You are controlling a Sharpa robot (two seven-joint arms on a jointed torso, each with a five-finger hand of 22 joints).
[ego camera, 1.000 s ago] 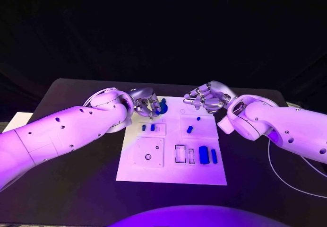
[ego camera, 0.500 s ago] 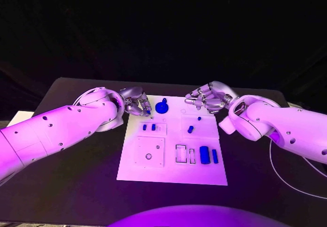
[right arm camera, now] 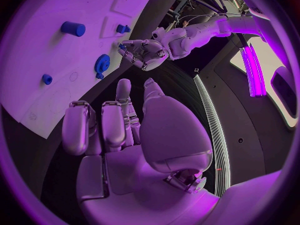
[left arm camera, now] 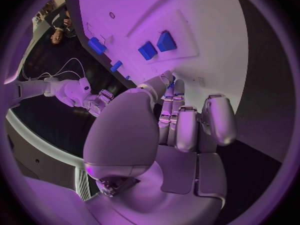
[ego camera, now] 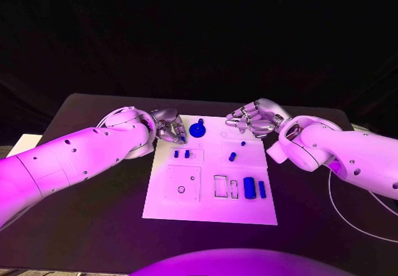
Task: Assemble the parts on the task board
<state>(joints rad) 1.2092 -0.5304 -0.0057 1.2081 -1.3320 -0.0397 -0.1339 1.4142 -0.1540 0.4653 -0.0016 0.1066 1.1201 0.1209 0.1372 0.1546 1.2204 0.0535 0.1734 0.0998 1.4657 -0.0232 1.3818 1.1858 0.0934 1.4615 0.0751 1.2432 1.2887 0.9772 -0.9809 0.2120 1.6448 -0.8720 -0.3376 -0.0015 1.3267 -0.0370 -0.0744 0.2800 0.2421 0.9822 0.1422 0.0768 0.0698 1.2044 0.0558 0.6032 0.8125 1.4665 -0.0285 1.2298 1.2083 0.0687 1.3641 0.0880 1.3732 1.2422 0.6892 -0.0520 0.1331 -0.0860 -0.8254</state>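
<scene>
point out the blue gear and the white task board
blue round toothed gear (ego camera: pixel 197 130), head view, on its disc face
white flat task board (ego camera: pixel 207 210), head view, on its bare near part

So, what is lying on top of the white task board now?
On the task board lie small blue parts: a round gear-like piece near the far edge, short pegs mid-board, and two longer pieces nearer the robot. The right robot hand covers the far right corner.
</scene>
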